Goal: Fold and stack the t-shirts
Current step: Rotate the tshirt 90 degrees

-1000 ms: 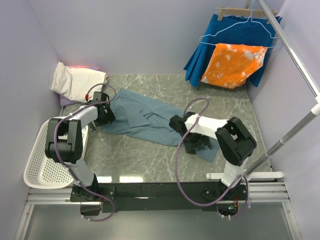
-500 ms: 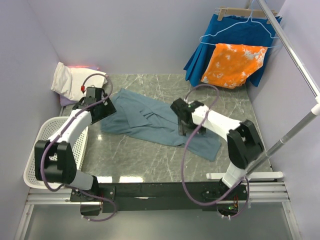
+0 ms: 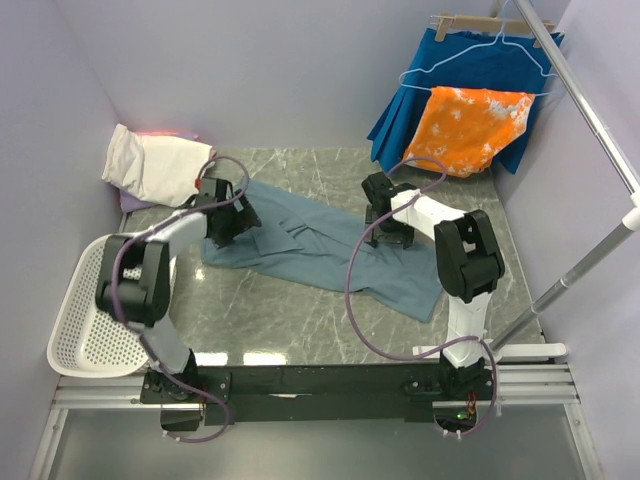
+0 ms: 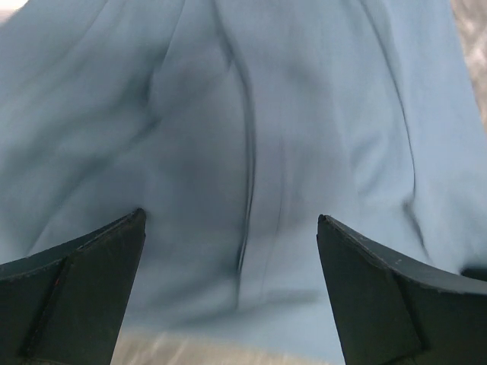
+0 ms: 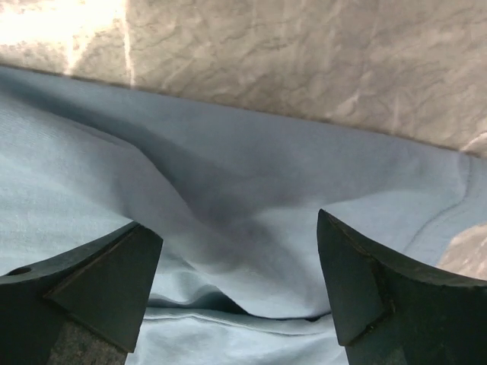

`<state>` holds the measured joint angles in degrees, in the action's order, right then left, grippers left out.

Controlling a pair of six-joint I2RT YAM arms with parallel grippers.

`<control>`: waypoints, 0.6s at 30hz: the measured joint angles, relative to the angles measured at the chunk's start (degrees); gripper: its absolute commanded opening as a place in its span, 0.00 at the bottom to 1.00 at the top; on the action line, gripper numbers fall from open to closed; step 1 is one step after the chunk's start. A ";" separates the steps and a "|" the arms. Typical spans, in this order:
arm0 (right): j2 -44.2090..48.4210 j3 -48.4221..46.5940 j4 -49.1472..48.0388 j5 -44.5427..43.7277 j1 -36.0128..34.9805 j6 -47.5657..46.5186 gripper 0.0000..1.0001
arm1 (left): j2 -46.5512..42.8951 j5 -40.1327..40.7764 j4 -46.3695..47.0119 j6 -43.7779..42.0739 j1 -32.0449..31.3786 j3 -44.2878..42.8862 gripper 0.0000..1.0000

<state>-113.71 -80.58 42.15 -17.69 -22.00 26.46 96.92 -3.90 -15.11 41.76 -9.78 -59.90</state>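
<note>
Item, lower left of the overhead view: white plastic lattice basket point(image 3: 80, 345), at the near left edge of the grey marbled desk point(image 3: 280, 315). Item, upper left: cream-white folded cotton t-shirt point(image 3: 155, 165) against the back corner, lying on a lavender shirt point(image 3: 130, 203) of which only an edge shows. Item, left of centre: left claw point(image 3: 235, 222), released, fingers spread wide over the left end of the next item; the left wrist view shows the claw point(image 4: 228, 289) with only creased cloth point(image 4: 266, 114) below and nothing clamped; contact with the fabric cannot be told. Item, centre: dusty blue-grey short-sleeved cotton t-shirt point(image 3: 300, 245), spread unfolded and rumpled on the desk, running from the left claw down toward the lower right. Item, right of centre: right claw point(image 3: 385, 232), released, fingers wide apart above the shirt's far edge; the right wrist view shows the claw point(image 5: 240, 289) over a fold of the cloth point(image 5: 266, 190), with bare desk point(image 5: 304, 61) beyond. Item, upper right: royal-blue pleated garment point(image 3: 470, 60) on a white wire hanger point(image 3: 480, 50), with an orange-and-white blotched cloth point(image 3: 465, 128) hanging in front. Item, far right: slanting metal rail point(image 3: 590, 110).
</note>
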 measured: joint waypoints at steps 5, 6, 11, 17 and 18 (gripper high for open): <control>1.81 3.26 -2.32 1.73 0.04 -0.15 0.80 | 13.66 -0.72 -1.68 -0.35 0.04 -13.86 0.99; 2.86 4.81 -2.91 2.29 -0.17 -0.15 0.80 | 15.82 -0.74 -2.93 -0.61 0.04 -17.29 1.00; 8.31 12.33 -2.75 5.25 -4.48 -0.07 0.81 | 32.61 0.28 -10.23 -4.39 0.09 -44.13 0.99; 12.48 18.01 -2.56 10.67 -17.62 1.46 0.81 | 49.90 -1.40 -19.87 -9.33 0.61 -74.01 0.99; 12.79 18.58 -2.51 12.81 -20.17 1.90 0.81 | 50.80 -2.40 -19.93 -9.62 0.79 -75.58 0.99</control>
<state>-100.92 -62.00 39.64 -4.89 -42.17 28.36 147.72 -6.31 -35.05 32.14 -8.99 -135.48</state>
